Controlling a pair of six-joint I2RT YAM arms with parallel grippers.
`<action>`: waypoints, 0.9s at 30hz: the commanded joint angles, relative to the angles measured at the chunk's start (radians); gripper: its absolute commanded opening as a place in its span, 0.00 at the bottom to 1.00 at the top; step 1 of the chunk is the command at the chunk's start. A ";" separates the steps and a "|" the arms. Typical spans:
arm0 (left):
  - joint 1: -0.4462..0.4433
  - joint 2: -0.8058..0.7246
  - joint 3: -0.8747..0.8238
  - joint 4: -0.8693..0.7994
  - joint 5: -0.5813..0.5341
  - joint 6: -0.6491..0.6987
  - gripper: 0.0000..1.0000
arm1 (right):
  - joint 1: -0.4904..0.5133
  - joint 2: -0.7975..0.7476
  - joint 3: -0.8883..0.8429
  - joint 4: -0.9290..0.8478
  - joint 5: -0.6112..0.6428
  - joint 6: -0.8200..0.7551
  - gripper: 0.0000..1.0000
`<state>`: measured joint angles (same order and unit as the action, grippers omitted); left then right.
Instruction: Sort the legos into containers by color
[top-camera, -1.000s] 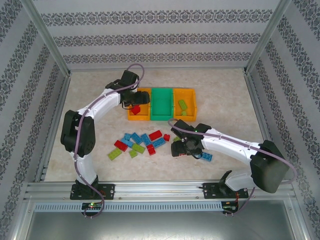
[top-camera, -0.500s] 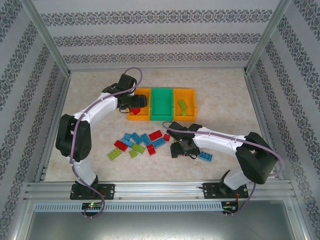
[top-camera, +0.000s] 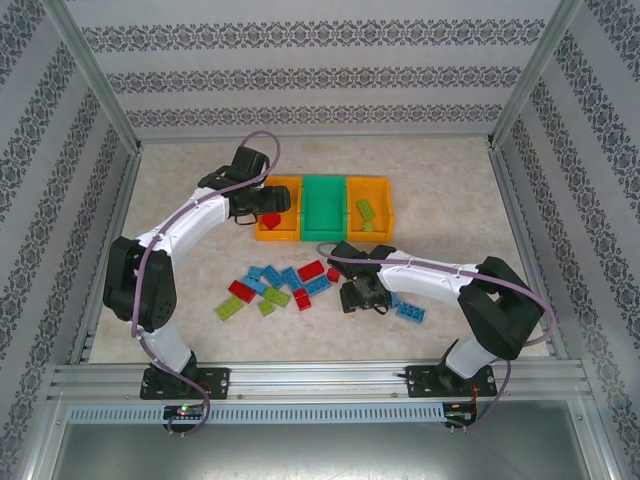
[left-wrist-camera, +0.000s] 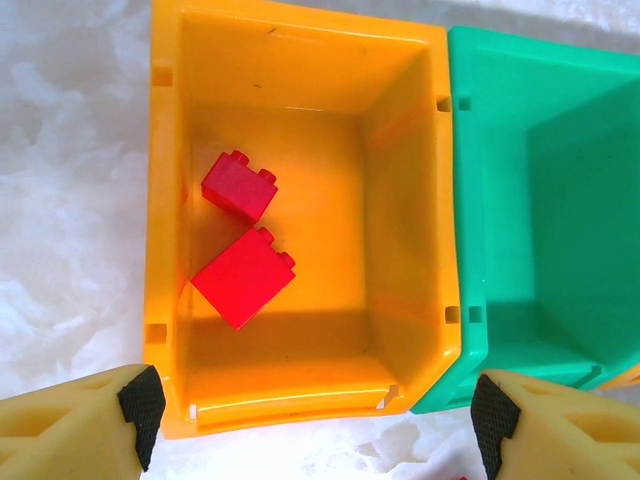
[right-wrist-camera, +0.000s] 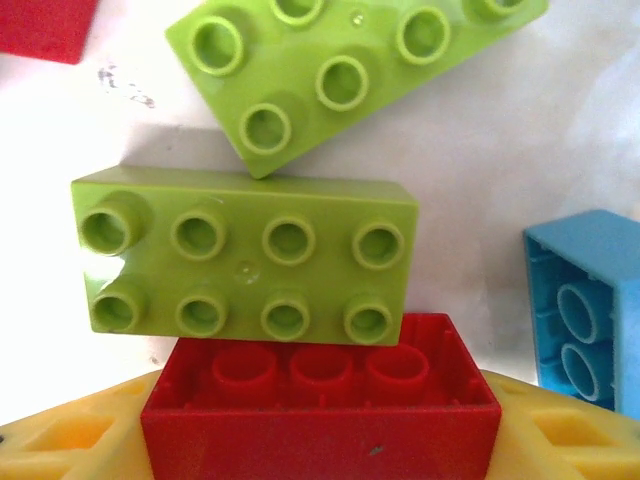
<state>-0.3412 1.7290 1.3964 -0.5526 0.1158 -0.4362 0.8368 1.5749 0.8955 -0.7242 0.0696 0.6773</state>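
One red brick lies hollow side up at the bottom centre of the right wrist view, just below a lime brick. The fingers of the right gripper flank its ends; contact cannot be confirmed. It is likely light, rigid and slick: clamp the flat walls. The left gripper stands wide above the orange bin.

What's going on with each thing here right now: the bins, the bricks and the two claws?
Left orange bin: holds two red bricks.
Green bin: empty, as far as seen.
Right orange bin: holds lime green bricks.
Left gripper: open, empty, over the left orange bin.
Right gripper: low over the table, a red brick between its fingers; grip unclear.
Loose bricks: scattered on the table, unsorted.
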 joint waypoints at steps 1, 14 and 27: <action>-0.009 -0.042 -0.028 -0.013 -0.043 0.021 0.83 | 0.015 -0.059 0.022 -0.007 -0.008 -0.014 0.52; -0.008 -0.149 -0.164 -0.026 -0.137 0.024 0.89 | -0.117 -0.069 0.201 0.331 -0.305 -0.072 0.52; 0.002 -0.303 -0.394 -0.052 -0.187 0.043 0.94 | -0.214 0.396 0.702 0.415 -0.449 0.041 0.50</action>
<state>-0.3401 1.4628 1.0298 -0.5743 -0.0513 -0.4221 0.6426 1.9118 1.5204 -0.3161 -0.3305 0.6716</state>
